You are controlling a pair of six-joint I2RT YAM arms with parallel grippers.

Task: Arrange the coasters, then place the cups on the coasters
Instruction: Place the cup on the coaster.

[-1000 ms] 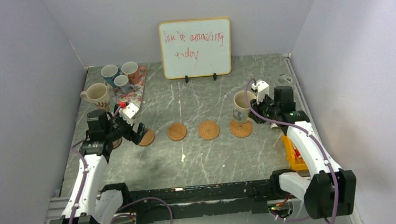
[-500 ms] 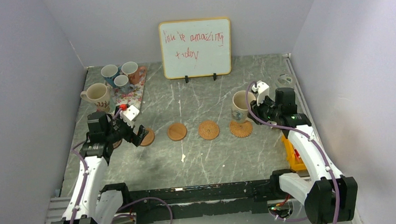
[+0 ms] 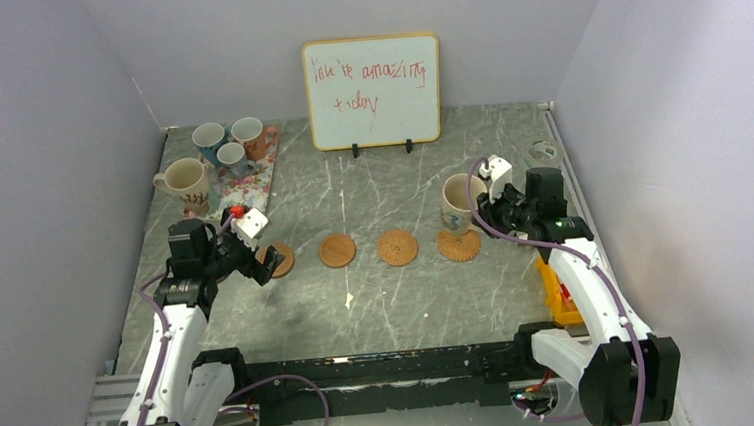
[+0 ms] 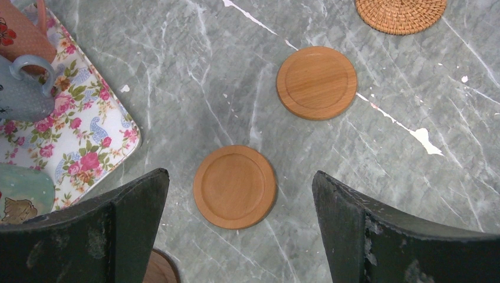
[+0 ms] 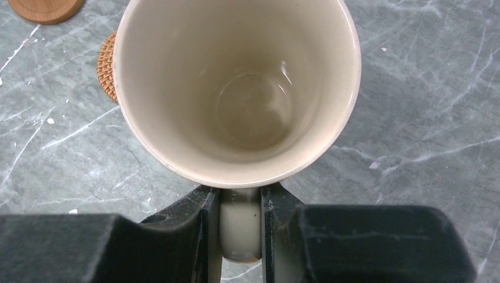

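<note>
Four tan coasters lie in a row: a wooden coaster (image 3: pixel 277 258) (image 4: pixel 234 186), a second wooden one (image 3: pixel 337 250) (image 4: pixel 316 82), a woven one (image 3: pixel 397 247) and another woven one (image 3: pixel 458 245). A dark brown coaster (image 4: pixel 158 268) peeks out by my left finger. My left gripper (image 3: pixel 265 264) (image 4: pixel 240 175) hangs open over the leftmost wooden coaster, holding nothing. My right gripper (image 3: pixel 484 205) (image 5: pixel 240 191) is shut on the handle of a cream cup (image 3: pixel 461 203) (image 5: pixel 236 88), upright over the right woven coaster (image 5: pixel 107 65); contact cannot be told. Several other cups (image 3: pixel 232 155) stand at the back left.
A floral tray (image 3: pixel 255 178) (image 4: pixel 88 132) at the back left carries a grey cup (image 4: pixel 23 88) and an orange-brown cup (image 4: pixel 20 32). A whiteboard (image 3: pixel 373 91) leans on the back wall. An orange object (image 3: pixel 559 295) lies beside the right arm.
My left gripper has drifted slightly toward the near side, still open over the leftmost coaster. The right gripper and cream cup have barely shifted.
</note>
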